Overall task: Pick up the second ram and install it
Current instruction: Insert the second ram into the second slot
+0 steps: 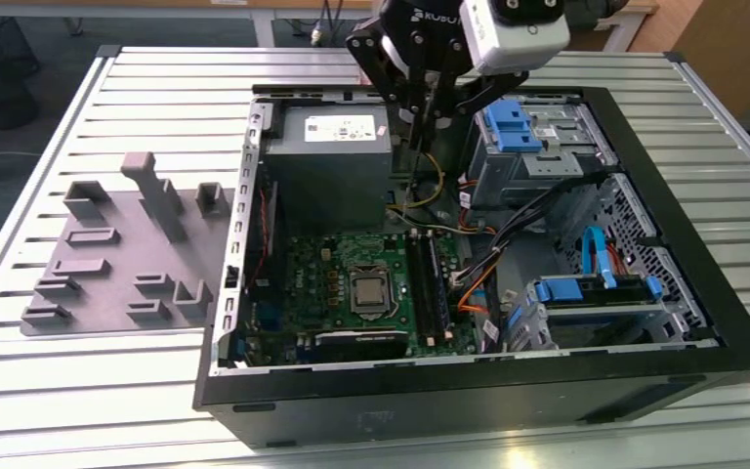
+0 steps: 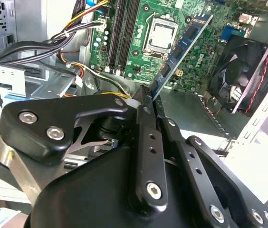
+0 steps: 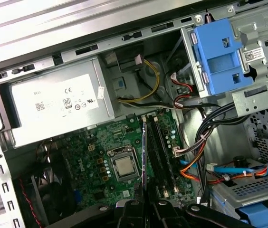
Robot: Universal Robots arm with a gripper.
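Ram stick (image 2: 183, 45), blue and thin, sits clamped edge-on between the hand's (image 2: 149, 97) black fingers (image 2: 145, 124), held above the open computer case (image 1: 636, 376). Below the hand lies the green motherboard (image 2: 146, 59) with its processor socket (image 3: 123, 166) and black memory slots (image 3: 158, 154); farther off stands the grey power supply (image 3: 53, 107).

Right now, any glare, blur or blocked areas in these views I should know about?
Exterior view: even lighting, the gripper slightly soft, case floor shadowed. Second wrist view: the gripper body is close, dark and blocks the lower frame; the second ram it holds is fairly sharp, and the white surface at the edge is overexposed. First wrist view: the motherboard is clear, with the ram seen edge-on as a thin line.
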